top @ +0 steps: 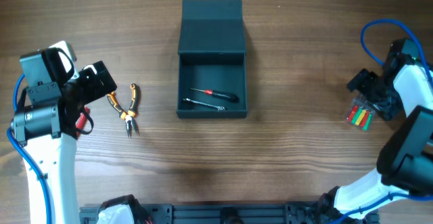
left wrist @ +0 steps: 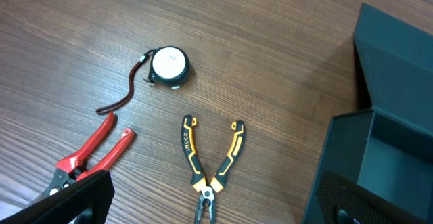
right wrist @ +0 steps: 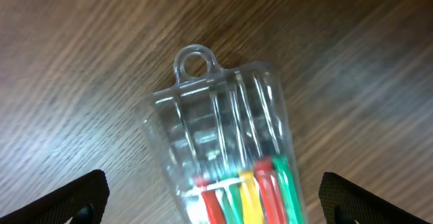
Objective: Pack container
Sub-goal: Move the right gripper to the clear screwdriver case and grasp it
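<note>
The dark teal container (top: pixel 183 82) sits open at table centre, its lid (top: pixel 212 25) folded back. Inside lie a red-handled screwdriver (top: pixel 215 93) and a metal tool (top: pixel 203 104). Orange-black pliers (top: pixel 128 109) lie left of it; they also show in the left wrist view (left wrist: pixel 208 162), between the wide-open jaws of my left gripper (left wrist: pixel 216 207), which hovers above them. My right gripper (right wrist: pixel 213 200) is open, straddling a clear pack of coloured screwdrivers (right wrist: pixel 230 163), which in the overhead view (top: pixel 360 114) lies at the far right.
A white tape measure (left wrist: pixel 168 65) with a dark strap and red-handled cutters (left wrist: pixel 88 153) lie on the wood left of the pliers. The container's wall (left wrist: pixel 338 163) is well off to the left gripper's right side.
</note>
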Action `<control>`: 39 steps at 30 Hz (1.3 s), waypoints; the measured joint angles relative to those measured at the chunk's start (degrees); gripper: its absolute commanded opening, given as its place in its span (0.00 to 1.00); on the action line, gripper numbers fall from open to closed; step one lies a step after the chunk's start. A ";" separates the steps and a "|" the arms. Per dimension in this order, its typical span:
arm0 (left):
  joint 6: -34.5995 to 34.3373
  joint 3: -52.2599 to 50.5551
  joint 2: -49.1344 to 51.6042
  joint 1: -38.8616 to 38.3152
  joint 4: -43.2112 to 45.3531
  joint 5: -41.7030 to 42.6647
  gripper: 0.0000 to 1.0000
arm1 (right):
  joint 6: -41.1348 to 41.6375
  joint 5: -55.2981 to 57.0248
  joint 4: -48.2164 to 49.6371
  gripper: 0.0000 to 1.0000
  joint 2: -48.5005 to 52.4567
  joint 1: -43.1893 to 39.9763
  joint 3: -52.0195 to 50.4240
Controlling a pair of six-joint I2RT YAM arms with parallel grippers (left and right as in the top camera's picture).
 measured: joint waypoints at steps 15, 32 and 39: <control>0.00 0.00 0.00 0.00 0.00 0.00 1.00 | -2.49 -0.07 1.73 1.00 5.29 -0.02 0.02; 0.00 0.00 0.00 0.00 0.00 0.00 1.00 | -8.39 -2.91 6.47 0.99 4.48 -0.59 -2.36; 0.02 0.00 0.00 0.00 0.00 0.00 1.00 | -8.85 -2.93 6.73 0.86 4.31 -0.55 -2.62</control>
